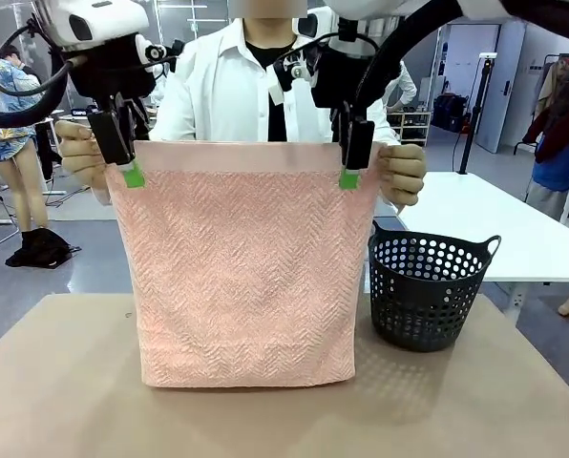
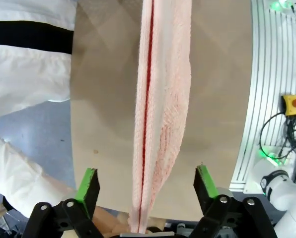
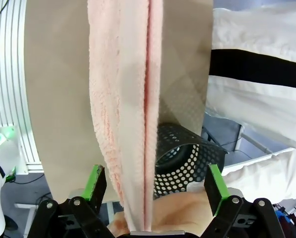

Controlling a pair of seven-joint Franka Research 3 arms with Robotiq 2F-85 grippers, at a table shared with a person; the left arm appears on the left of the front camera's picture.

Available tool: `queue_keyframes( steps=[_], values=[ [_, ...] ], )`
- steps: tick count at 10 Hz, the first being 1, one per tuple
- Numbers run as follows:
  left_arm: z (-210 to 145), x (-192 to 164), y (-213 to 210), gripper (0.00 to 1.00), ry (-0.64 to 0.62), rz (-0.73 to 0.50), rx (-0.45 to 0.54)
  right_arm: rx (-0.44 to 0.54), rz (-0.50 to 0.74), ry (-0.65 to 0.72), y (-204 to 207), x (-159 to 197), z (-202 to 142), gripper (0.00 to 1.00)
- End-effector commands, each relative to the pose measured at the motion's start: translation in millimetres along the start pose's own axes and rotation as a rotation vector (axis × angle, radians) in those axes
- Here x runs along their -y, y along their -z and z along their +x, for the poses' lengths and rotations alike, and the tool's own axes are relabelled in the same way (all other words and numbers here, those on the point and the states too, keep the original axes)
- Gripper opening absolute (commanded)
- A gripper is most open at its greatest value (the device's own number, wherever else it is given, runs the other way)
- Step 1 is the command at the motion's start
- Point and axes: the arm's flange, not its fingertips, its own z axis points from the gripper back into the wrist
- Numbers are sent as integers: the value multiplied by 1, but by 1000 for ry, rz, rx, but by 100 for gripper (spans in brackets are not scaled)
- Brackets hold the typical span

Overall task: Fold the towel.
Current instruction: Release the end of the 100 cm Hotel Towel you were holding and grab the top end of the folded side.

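While both sets of jaws stand wide apart, neither has hold of anything. In the left wrist view the left gripper (image 2: 147,182) straddles the top edge of the towel (image 2: 160,99). The cloth runs up the middle of the gap, with bare space between it and the green pads (image 2: 88,184) on either side. The right gripper (image 3: 155,182) looks the same in its own wrist view: open, with the towel (image 3: 123,99) hanging between the fingers and not pressed by either pad.

From the front camera I see the left gripper (image 1: 130,174) at the towel's 10 o'clock corner and the right gripper (image 1: 349,177) at its 2 o'clock corner. Each points down over the top edge.

The towel (image 1: 242,277) is salmon pink, with a herringbone zigzag weave and a smooth plain band along the top. It hangs upright and flat, facing me, and its lower edge reaches the table (image 1: 65,391). Seen along its edge from the wrists, it shows as two layers side by side with a line between them.

The person carries it. One hand (image 1: 79,153) is at 9 o'clock of the left gripper and the other hand (image 1: 404,174) at 3 o'clock of the right gripper, each on a top corner. The person's white shirt (image 1: 208,95) shows above the towel. A dark perforated basket (image 1: 428,291) sits on the table at 4 o'clock of the towel, just beside it.
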Motion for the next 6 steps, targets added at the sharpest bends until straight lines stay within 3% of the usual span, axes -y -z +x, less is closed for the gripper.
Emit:
queue_keyframes(
  steps=[1,2,3,4,6],
  values=[
    [-4,2,10,43,-31,-29,-24,31,49,20,0,3,4,92],
    [-4,2,11,19,-27,-29,-22,32,45,21,0,3,4,40],
    [-7,3,11,37,-26,-31,-21,34,46,27,0,4,5,32],
    [-8,3,10,0,-24,-31,-19,30,48,30,0,4,5,0],
    [-8,2,9,0,-29,-37,-40,33,60,34,0,4,5,0]
  ],
)
